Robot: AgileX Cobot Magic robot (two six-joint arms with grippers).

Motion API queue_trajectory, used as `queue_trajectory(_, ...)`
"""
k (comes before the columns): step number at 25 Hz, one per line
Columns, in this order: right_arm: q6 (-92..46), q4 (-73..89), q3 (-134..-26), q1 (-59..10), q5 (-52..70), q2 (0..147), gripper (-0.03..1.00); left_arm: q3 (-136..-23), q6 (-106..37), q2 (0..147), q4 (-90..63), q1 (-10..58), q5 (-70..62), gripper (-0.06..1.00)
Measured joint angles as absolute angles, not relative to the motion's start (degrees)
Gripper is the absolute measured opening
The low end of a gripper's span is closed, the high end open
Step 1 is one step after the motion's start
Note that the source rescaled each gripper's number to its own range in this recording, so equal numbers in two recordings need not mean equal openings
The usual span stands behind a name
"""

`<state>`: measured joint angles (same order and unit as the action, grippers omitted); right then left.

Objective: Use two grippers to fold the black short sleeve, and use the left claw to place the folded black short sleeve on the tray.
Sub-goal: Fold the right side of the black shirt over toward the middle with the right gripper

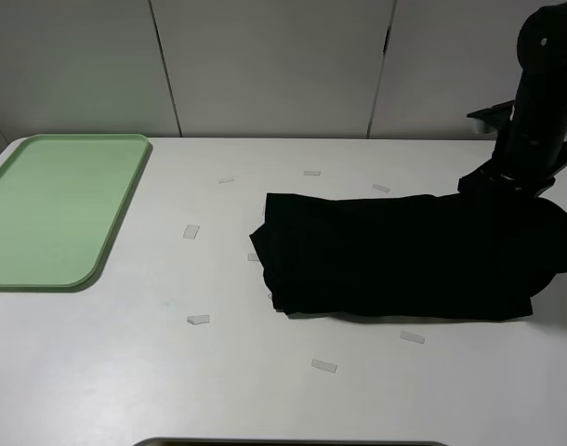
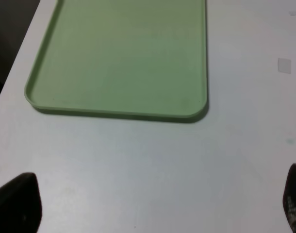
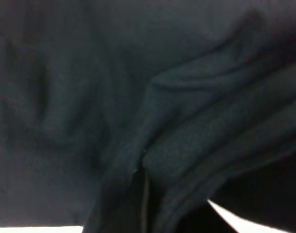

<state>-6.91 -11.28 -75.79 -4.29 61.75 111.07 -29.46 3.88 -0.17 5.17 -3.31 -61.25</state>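
Lab: white table, panelled wall

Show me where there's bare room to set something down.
The tray is bare. The table between it and the black short sleeve is open, bar pale scraps; so is the front strip. The right side is crowded by shirt and right arm.

tray cropped, right fingers hidden in shirt

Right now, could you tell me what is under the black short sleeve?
The black short sleeve lies on the white table; a small tape marker peeks out at its edge. Anything else beneath is hidden.
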Motion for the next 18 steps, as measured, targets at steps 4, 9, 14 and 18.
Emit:
queue_trajectory(4, -6.55, -12.40, -75.79, -6.37, 61.66, 111.14, 0.08, -29.46, 3.88, -0.17, 5.17, -3.31, -61.25, 1.00)
queue_trajectory(9, -6.38, -12.45, -75.79, -8.57, 61.66, 111.14, 0.08, -29.46, 3.88, -0.17, 5.17, -3.31, -61.25, 1.00)
queue_trajectory(14, -6.43, -11.84, -75.79, -10.29, 61.61, 111.14, 0.08, -29.46, 3.88, -0.17, 5.17, -3.31, -61.25, 1.00)
queue_trajectory(18, -6.43, -11.48, -75.79, -10.29, 61.61, 111.14, 0.08, -29.46, 3.88, -0.17, 5.17, -3.31, -61.25, 1.00)
